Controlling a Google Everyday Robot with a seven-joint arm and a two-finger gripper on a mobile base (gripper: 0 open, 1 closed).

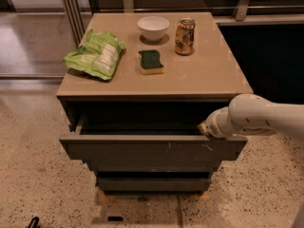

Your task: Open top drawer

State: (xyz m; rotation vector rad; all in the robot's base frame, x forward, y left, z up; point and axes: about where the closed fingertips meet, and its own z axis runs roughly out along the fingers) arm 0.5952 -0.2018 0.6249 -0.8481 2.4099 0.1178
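The top drawer [152, 151] of the cabinet is pulled out part way; its wide dark grey front has pale scratch marks right of centre. Its inside is dark and shaded. My gripper [203, 127] is at the drawer's right end, just behind the top edge of the front panel. The white arm [256, 118] reaches in from the right.
On the tan cabinet top [209, 75] lie a green snack bag [97, 55], a white bowl [153, 27], a green and yellow sponge [151, 61] and a drink can [185, 36]. Two lower drawer fronts [152, 182] are shut. Speckled floor surrounds the cabinet.
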